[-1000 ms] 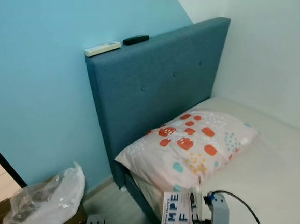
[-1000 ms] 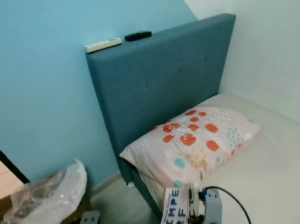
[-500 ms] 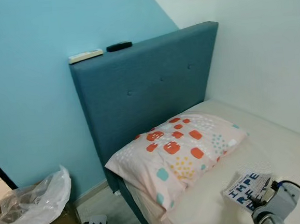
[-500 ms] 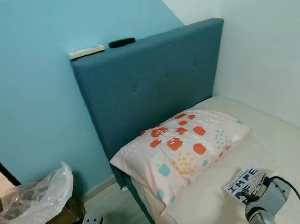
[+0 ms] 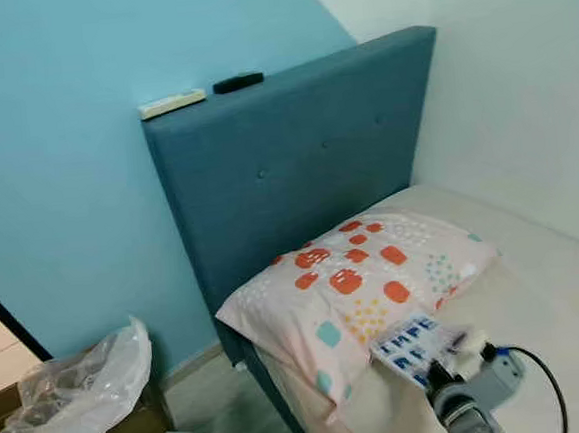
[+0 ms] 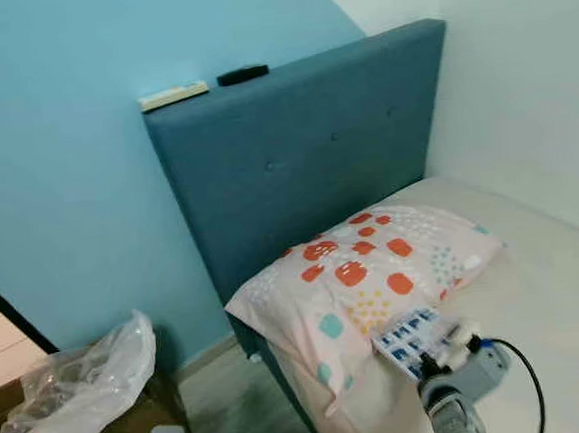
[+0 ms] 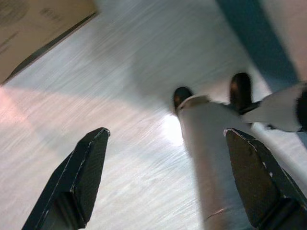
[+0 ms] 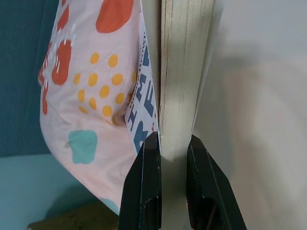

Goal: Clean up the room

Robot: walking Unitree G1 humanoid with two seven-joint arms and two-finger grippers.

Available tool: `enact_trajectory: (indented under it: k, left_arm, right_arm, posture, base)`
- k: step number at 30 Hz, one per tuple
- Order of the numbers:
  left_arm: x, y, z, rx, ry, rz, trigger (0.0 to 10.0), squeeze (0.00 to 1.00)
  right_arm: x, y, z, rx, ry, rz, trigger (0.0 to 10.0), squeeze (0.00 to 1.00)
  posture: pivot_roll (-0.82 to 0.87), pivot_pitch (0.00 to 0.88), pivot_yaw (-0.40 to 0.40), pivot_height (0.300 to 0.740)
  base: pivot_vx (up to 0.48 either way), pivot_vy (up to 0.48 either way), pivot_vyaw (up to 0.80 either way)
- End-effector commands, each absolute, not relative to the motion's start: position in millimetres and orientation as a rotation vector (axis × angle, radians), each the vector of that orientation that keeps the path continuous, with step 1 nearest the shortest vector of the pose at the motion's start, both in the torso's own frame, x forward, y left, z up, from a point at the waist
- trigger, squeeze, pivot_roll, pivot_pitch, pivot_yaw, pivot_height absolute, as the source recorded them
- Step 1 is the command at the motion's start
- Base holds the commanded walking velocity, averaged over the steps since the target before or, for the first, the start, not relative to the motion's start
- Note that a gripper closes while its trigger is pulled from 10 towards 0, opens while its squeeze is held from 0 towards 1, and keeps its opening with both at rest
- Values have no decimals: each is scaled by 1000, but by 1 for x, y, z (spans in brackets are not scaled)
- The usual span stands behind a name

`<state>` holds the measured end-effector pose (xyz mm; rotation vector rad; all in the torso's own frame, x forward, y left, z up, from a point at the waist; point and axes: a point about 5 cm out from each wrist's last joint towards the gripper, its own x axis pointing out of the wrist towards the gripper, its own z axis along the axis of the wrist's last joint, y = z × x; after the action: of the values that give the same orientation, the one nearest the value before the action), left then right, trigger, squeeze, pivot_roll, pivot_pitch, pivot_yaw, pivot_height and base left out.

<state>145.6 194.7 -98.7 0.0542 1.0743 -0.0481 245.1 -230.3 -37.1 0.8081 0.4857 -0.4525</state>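
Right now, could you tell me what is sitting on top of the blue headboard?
Two remotes lie on the top edge of the headboard, toward its left end: a white remote and a black remote beside it. Anything behind the headboard, against the wall, is hidden.

Blue wall, teal headboard, bed.

The only readable text stands on the cover of the book, in large blue block letters on white. In the head views the letters run in two rows, and the upper row reads about "IMPE", while the lower row is too small to tell. In the right wrist view the letters "R" and "F" show on the cover.
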Motion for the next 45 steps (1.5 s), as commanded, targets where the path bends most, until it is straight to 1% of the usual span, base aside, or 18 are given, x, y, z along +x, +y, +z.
enact_trajectory:
  k: [1, 3, 4, 6, 7, 10, 15, 23, 25, 27, 31, 32, 34, 35, 43, 44, 45]
  left_arm:
    - [142, 199, -99, 76, 1083, -58, 10000, 0]
    - [135, 207, -100, 84, 1095, -49, 10000, 0]
    - [135, 207, -100, 84, 1095, -49, 10000, 0]
    - [130, 213, -101, 92, 1100, -45, 10000, 0]
    - [130, 213, -101, 92, 1100, -45, 10000, 0]
    - [128, 217, -100, 106, 1100, -55, 10000, 0]
    - [128, 217, -100, 117, 1096, -72, 10000, 0]
    - [123, 220, -100, 130, 1101, -88, 10000, 0]
    - [122, 221, -101, 132, 1104, -88, 10000, 0]
    - [118, 224, -101, 138, 1113, -84, 10000, 0]
    - [115, 227, -101, 141, 1120, -80, 10000, 0]
    - [113, 228, -102, 142, 1123, -79, 10000, 0]
    - [113, 228, -102, 142, 1124, -78, 10000, 0]
    - [113, 227, -102, 142, 1125, -78, 10000, 0]
    - [117, 222, -102, 126, 1112, -78, 10000, 0]
    - [119, 220, -102, 123, 1109, -79, 10000, 0]
    - [119, 220, -102, 123, 1109, -79, 10000, 0]
  right_arm:
    - [247, -223, -37, 824, 495, -414, 10000, 0]
    - [234, -221, -49, 781, 591, -447, 10000, 0]
    - [234, -221, -49, 781, 591, -447, 10000, 0]
    - [217, -225, -60, 721, 685, -493, 10000, 0]
    - [217, -225, -60, 721, 685, -493, 10000, 0]
    - [203, -226, -68, 700, 758, -507, 10000, 0]
    - [195, -225, -73, 679, 814, -485, 10000, 0]
    - [190, -229, -74, 632, 850, -454, 10000, 0]
    - [188, -230, -75, 604, 870, -447, 10000, 0]
    - [183, -236, -76, 510, 910, -466, 10000, 0]
    - [181, -243, -76, 465, 916, -505, 10000, 0]
    - [181, -244, -76, 462, 912, -513, 10000, 506]
    - [181, -244, -76, 458, 911, -513, 10000, 506]
    - [180, -244, -76, 452, 913, -513, 10000, 1000]
    - [176, -243, -78, 436, 939, -523, 10000, 1000]
    - [176, -244, -78, 428, 949, -532, 10000, 1000]
    - [176, -244, -78, 428, 949, -532, 10000, 1000]
  posture:
    - [-26, 0, 39, 733]
    - [-8, 1, 53, 733]
    - [-8, 1, 53, 733]
    - [1, 30, 68, 733]
    - [1, 30, 68, 733]
    - [7, 60, 85, 733]
    - [10, 83, 97, 733]
    - [27, 111, 108, 733]
    - [30, 115, 111, 733]
    - [31, 117, 112, 733]
    - [30, 118, 112, 733]
    - [27, 117, 110, 733]
    - [27, 117, 110, 733]
    - [26, 116, 107, 733]
    - [20, 105, 99, 733]
    - [4, 86, 91, 733]
    - [4, 86, 91, 733]
  base:
    - [0, 0, 0]
    - [0, 0, 0]
    - [0, 0, 0]
    - [0, 0, 0]
    - [0, 0, 0]
    - [0, 0, 0]
    - [0, 0, 0]
    - [0, 0, 0]
    - [0, 0, 0]
    - [0, 0, 0]
    - [0, 0, 0]
    - [0, 0, 0]
    - [0, 0, 0]
    - [0, 0, 0]
    - [0, 0, 0]
    - [0, 0, 0]
    - [0, 0, 0]
